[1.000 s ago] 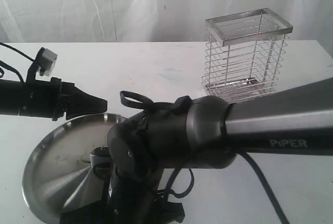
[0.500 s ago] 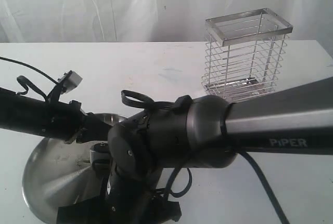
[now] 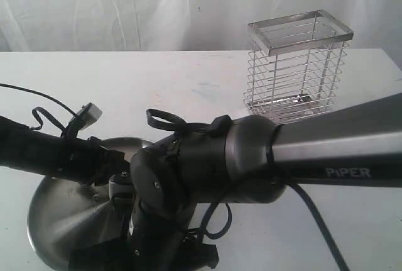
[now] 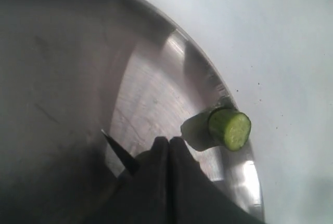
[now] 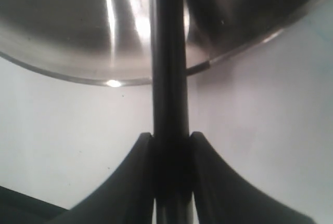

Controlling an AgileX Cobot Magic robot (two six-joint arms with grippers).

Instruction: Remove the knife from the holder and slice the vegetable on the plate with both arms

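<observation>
Knife (image 5: 169, 52) clamped in right gripper (image 5: 170, 142) low over plate (image 5: 62, 37); left gripper (image 4: 169, 141) closed tight, empty, beside vegetable piece (image 4: 229, 129).

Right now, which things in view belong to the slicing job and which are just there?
Job: knife, gripped by right gripper; vegetable piece at the plate edge; holder; left gripper, shut.
Just there: white table; white backdrop.

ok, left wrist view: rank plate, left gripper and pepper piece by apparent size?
1. plate: fills most of the frame.
2. left gripper: closest to the camera, so it likely looks bigger than it is.
3. pepper piece: smallest, at the plate's edge.
</observation>
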